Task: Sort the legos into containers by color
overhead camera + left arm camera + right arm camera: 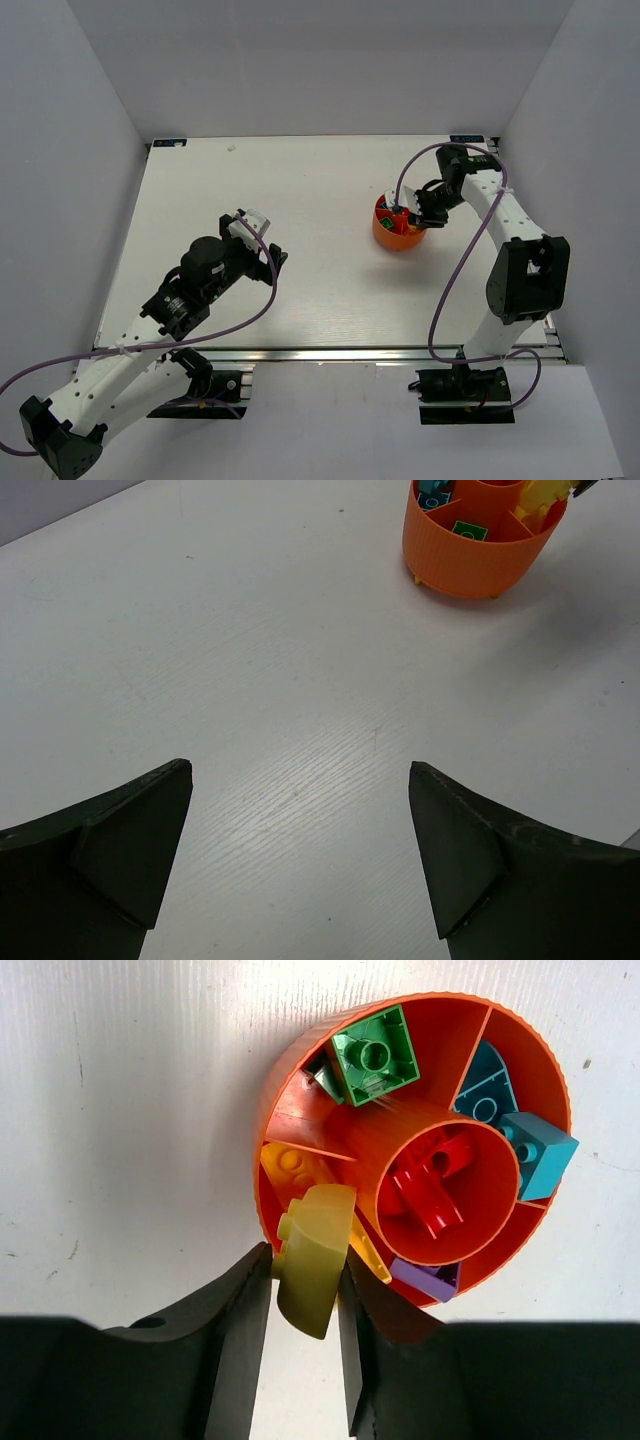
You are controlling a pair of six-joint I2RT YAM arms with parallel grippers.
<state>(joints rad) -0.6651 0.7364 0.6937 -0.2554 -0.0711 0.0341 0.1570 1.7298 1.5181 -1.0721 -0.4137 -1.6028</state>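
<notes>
– Yellow lego (318, 1245): who has it?
– The right gripper (304, 1260) pinches it between its fingers, right at the rim of the bowl (440, 1040), by the compartment holding another yellow piece (292, 1168).
– The other legos?
– Inside the bowl: red legos (430, 1185) in the centre cup, with a green lego (375, 1055), teal legos (540, 1150) and a purple lego (425, 1278) in compartments around it.
– And the left gripper (300, 850)?
– Spread wide over the bench (250, 680), well apart from the bowl.

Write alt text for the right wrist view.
The right gripper pinches a pale yellow plastic brick over a round orange plastic divided bowl holding a green brick, teal bricks, red bricks, a purple brick and a yellow brick.
</notes>
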